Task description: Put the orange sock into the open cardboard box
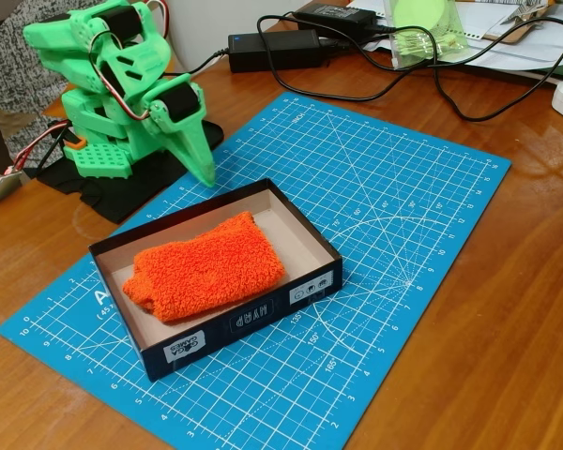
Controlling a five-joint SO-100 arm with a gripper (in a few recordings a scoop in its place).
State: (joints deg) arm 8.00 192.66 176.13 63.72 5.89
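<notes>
The orange sock (205,270) lies flat inside the open cardboard box (310,239), a fuzzy bundle filling most of the beige floor. The box is dark outside with white labels on its near side and sits on a blue cutting mat. My green arm is folded back at the upper left, and its gripper (203,169) points down just behind the box's far left edge, apart from the sock. Its fingers look closed together with nothing between them.
The blue cutting mat (394,206) covers the middle of the wooden table. Black power adapters (277,49) and cables run along the back. A clear plastic bag (422,33) and papers lie at the back right.
</notes>
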